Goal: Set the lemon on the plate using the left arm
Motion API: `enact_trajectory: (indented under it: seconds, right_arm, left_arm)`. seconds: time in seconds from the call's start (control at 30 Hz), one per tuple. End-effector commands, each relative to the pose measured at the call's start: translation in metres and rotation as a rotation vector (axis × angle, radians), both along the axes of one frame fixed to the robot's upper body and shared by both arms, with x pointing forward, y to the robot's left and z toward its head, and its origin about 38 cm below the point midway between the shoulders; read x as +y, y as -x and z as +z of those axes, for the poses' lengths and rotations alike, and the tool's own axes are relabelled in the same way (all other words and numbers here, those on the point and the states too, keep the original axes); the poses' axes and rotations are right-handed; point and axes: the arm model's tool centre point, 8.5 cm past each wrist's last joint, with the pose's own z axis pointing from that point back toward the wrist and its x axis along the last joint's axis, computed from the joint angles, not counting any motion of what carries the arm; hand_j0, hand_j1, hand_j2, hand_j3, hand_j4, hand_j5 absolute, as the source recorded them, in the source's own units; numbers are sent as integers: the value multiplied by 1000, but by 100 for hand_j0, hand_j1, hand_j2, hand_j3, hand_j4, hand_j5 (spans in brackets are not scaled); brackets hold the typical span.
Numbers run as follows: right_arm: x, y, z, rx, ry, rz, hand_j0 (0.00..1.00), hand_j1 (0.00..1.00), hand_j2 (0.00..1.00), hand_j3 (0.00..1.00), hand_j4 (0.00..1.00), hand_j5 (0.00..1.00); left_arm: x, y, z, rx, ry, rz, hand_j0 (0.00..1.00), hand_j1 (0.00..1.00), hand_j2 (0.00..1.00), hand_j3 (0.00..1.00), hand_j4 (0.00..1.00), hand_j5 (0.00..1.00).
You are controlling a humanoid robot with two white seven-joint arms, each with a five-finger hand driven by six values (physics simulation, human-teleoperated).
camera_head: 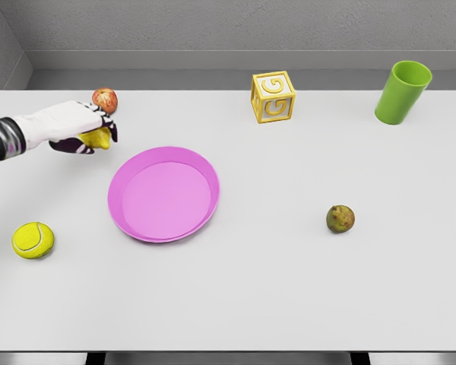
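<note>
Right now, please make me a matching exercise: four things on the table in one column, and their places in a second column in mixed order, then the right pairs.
Things:
1. lemon
2. tennis ball
3. green cup
4. letter block

Places:
A. far right corner of the table
B. in the left hand, left of the plate
C. at the far edge, near the middle
D. near the left edge, lower left of the plate

Pairs: 1-B, 2-D, 3-A, 4-C

readable text: just a big yellow "G" | where: on the faces of the toy block (273,96) | everything else: no lettering showed
</note>
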Motion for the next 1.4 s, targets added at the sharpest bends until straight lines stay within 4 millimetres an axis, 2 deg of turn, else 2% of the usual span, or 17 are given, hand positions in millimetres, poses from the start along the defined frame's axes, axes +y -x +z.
enact_trajectory:
  seconds: [0.0, 0.17, 0.43, 0.57, 0.63, 1.17, 1.2, 1.23, 1.37]
  right_arm:
    - [0, 1, 0, 2, 0, 0, 100, 100, 100, 100, 100, 100]
    - [0, 1, 0, 1, 0, -1, 100, 100, 100, 100, 100, 100]
    - [0, 1, 0, 2, 0, 0, 100, 100, 100, 100, 100, 100]
    - [0, 0, 0, 0, 0, 1, 100, 100, 100, 100, 100, 100]
    - [0, 0, 0, 0, 0, -1, 100, 100, 100, 100, 100, 100]
    - [0, 0, 0, 0, 0, -1, 100, 100, 100, 100, 100, 100]
    - [0, 0, 0, 0, 0, 1, 100, 100, 100, 100, 100, 100]
    - [0, 0, 0, 0, 0, -1, 100, 100, 100, 100, 100, 100]
    - [0, 1, 0, 1, 0, -1, 100, 100, 100, 100, 100, 100]
  left_arm:
    - [-10, 3, 7, -18, 8, -35, 53, 53, 53, 53, 53, 53]
    - [-40, 14, 9, -29, -2, -135, 53, 53, 53, 53, 53, 53]
    - [-71, 29, 8, -29, -8, -241, 53, 53, 53, 53, 53, 53]
    - [-78, 34, 11, -40, -10, -270, 53, 53, 53, 53, 53, 53]
    - [-87, 40, 11, -38, -14, -303, 53, 53, 53, 53, 53, 53]
    - [-114, 67, 6, -17, 4, -486, 54, 54, 54, 54, 54, 54]
    - [-114, 66, 6, -18, 5, -483, 64, 64, 64, 64, 64, 64]
    - [-114, 66, 6, -16, 14, -478, 96, 96, 96, 96, 96, 96]
    - [-113, 65, 7, -14, 19, -469, 99, 99, 99, 99, 99, 99]
